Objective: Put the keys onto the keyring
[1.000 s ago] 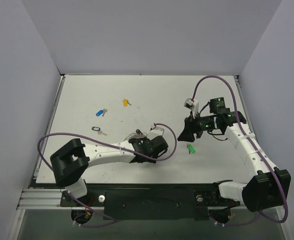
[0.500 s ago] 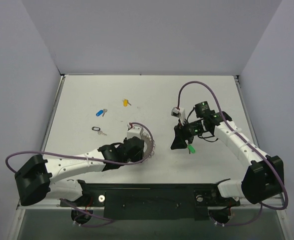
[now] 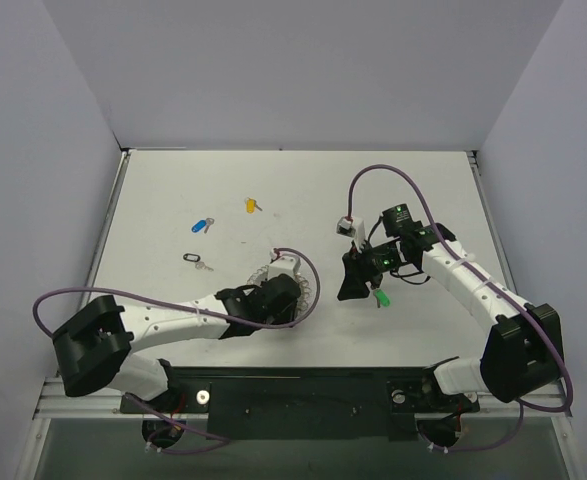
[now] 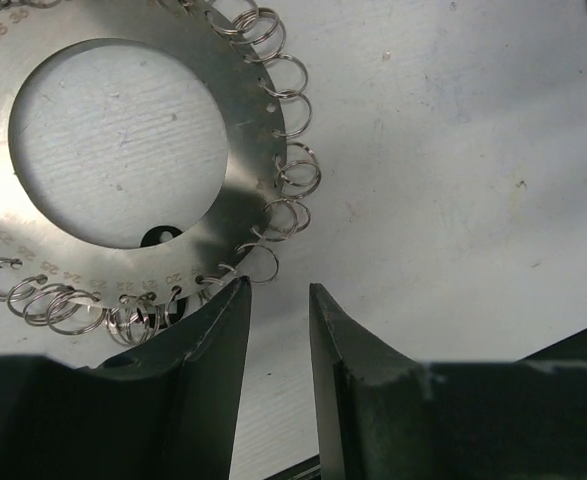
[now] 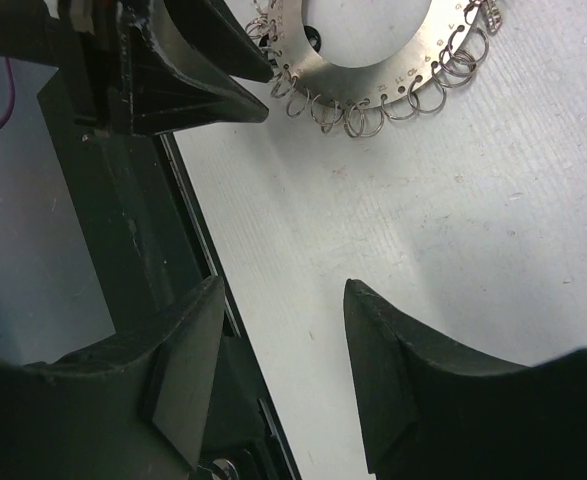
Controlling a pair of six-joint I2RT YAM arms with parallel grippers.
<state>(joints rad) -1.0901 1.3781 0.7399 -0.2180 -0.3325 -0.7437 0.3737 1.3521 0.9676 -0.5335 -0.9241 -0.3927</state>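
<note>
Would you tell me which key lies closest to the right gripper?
The green-headed key, beside the right gripper; the blue, yellow and black keys lie far left.

Silvery-grey keyring [image 4: 245, 150] stamped with small dark numbers, green-headed key [image 3: 381, 298], blue-headed key [image 3: 202, 224], yellow-headed key [image 3: 251, 205], black-headed key [image 3: 192, 259], off-white table [image 3: 173, 180], purple cables [image 3: 378, 167].

Flat white scuffed tabletop [image 3: 173, 180], spanning the view. Rising around its left, far and right edges: plain pale lavender walls [image 3: 303, 70]. Running along its near edge: black metal mounting bar [image 3: 303, 400], ribbed aluminium rail [image 3: 63, 405].
</note>
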